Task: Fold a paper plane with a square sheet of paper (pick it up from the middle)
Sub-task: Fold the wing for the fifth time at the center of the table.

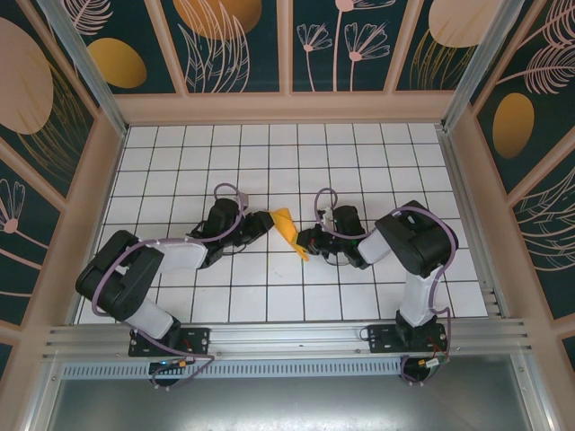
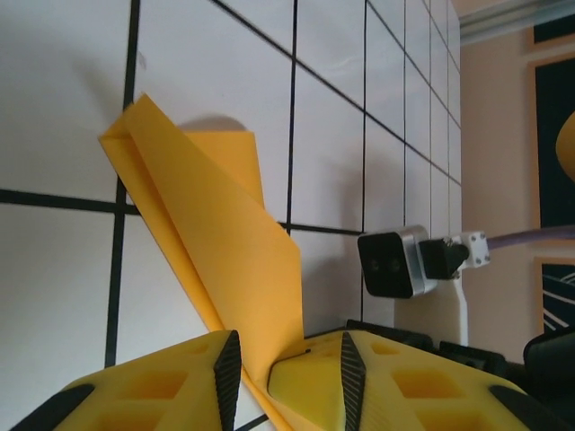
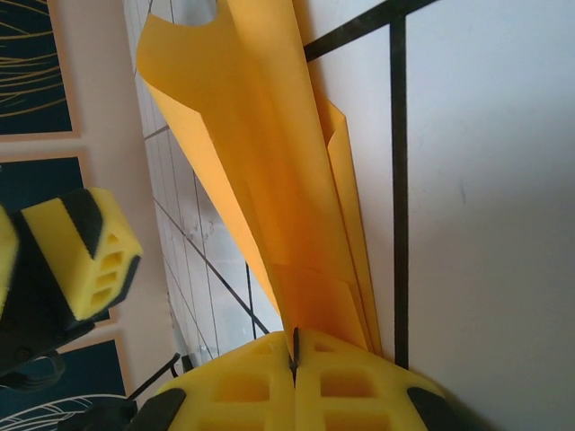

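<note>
While your right tool (image 3: 294, 346) is pinching the partly folded square sheet of paper (image 1: 286, 227) at mid-worktop (image 1: 269, 292), the sheet's long axis is running 11 to 5 o'clock. Your left tool (image 2: 287, 352), at its 9 o'clock, is hovering clear of the sheet, jaws apart.

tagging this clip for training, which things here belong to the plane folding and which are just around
In the job: partly folded orange-yellow paper sheet; right jaws, shut on it; left jaws, apart, nothing between them.
Just there: white gridded table; dark teal painted wall panels.
</note>
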### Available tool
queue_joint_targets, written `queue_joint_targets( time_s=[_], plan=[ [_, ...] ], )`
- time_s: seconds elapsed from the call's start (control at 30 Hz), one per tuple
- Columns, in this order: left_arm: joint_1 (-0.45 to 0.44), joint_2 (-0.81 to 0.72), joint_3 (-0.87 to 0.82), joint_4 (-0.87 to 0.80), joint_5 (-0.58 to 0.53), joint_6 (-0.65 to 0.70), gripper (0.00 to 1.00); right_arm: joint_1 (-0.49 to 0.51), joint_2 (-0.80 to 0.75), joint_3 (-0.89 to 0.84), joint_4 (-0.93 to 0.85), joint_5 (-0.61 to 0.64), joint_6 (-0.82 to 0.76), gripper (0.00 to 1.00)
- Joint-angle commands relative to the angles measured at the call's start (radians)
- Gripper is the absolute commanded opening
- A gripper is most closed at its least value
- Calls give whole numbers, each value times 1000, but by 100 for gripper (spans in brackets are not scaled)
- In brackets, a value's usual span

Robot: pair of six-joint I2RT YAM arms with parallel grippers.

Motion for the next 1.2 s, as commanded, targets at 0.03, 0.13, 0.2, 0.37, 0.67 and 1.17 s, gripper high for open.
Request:
queue_joint_targets(
  time_s=[0.03, 0.13, 0.2, 0.37, 0.67, 1.17],
  plan=[
    [-32, 56, 33, 111, 70, 23, 38, -6, 31, -29, -69, 28, 12, 0],
    [-54, 95, 67, 129, 72, 25, 38, -6, 32, -33, -80, 33, 8, 0],
    [-66, 122, 90, 133, 72, 26, 39, -5, 34, -35, -79, 34, 7, 0],
    [-72, 203, 110, 178, 79, 7, 39, -27, 44, -36, -78, 39, 12, 0],
    [-75, 261, 119, 219, 93, 1, 42, -36, 59, -34, -76, 35, 19, 0],
    [-76, 345, 177, 75, 33, 33, 40, -36, 50, -8, -137, 33, -9, 0]
  ],
)
